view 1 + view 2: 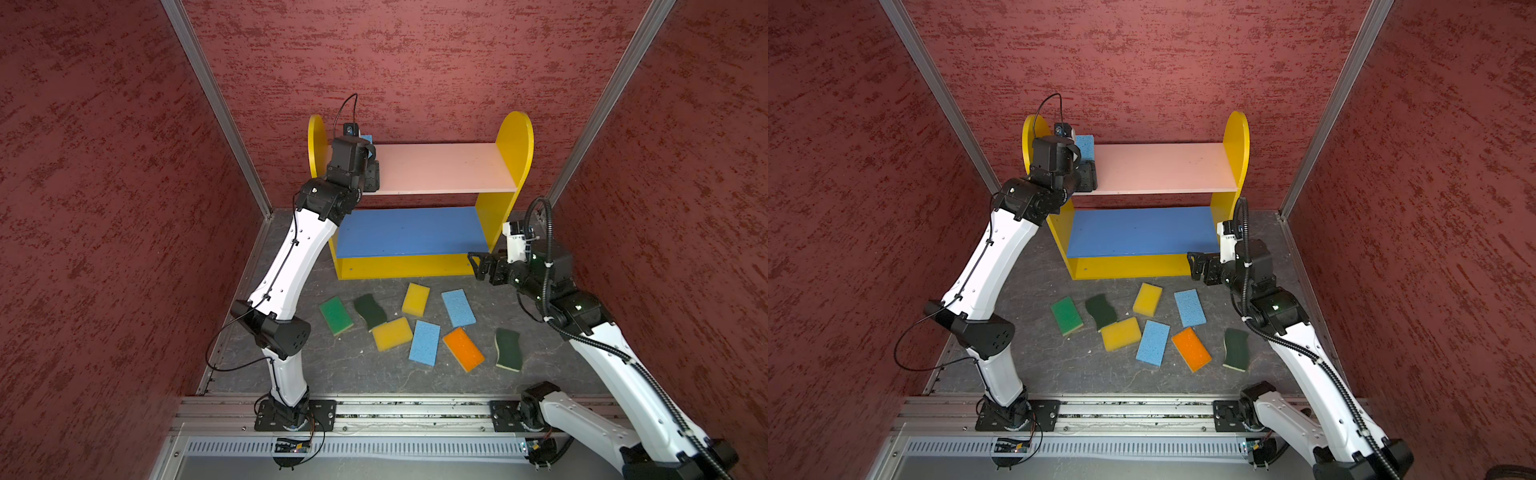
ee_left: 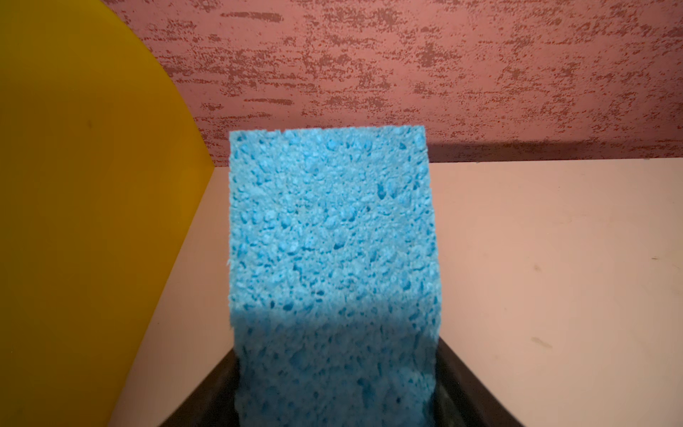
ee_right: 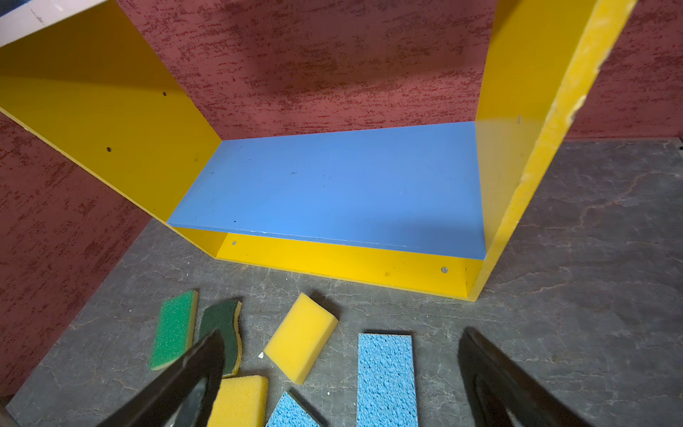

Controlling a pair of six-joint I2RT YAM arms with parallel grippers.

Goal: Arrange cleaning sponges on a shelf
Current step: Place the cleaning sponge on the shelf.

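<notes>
Now, the left jaws clamp a light blue porous sponge (image 2: 332,240) over the shelf's pink top board (image 2: 554,258); right jaws gape, empty.

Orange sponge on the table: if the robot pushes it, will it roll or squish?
The orange sponge probably won't roll: it's a flat block lying on its broad face. It likely squishes when squeezed, since it looks like foam. Pushed, it may slide into the light blue sponge close beside it.

Light blue sponge (image 2: 332,240) at shelf's (image 1: 515,141) pink top board (image 1: 440,166), eight sponges (image 1: 424,343) flat in front
</notes>
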